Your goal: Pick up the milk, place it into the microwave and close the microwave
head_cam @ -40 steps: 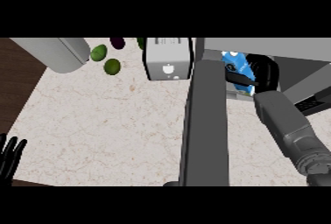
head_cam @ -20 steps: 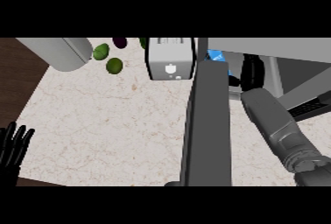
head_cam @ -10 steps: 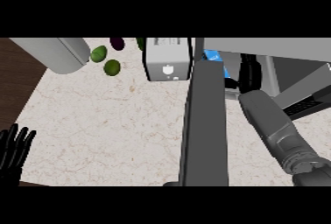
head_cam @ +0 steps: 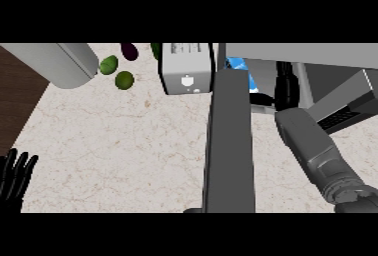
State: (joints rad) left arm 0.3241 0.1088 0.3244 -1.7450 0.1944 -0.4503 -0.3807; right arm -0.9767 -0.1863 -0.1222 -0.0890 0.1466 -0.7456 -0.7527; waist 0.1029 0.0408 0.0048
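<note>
My black left hand [head_cam: 15, 175] rests open, fingers straight up, at the left edge over the speckled beige stone counter [head_cam: 125, 140]. Farther right stands a silver toaster [head_cam: 186, 70], then the long grey microwave door [head_cam: 229, 145], open. Beyond it a sliver of the blue-and-white milk carton [head_cam: 238, 64] shows inside the microwave, beside my black right hand [head_cam: 284, 87]; whether it grips, I cannot tell.

No readable text, brand or number is found anywhere. Faint dark marks are seen on the top face of the toaster [head_cam: 186, 67], too small to be read. A small white emblem is seen on its front panel, shape unclear. Nothing legible is shown on the blue milk carton [head_cam: 238, 65].
</note>
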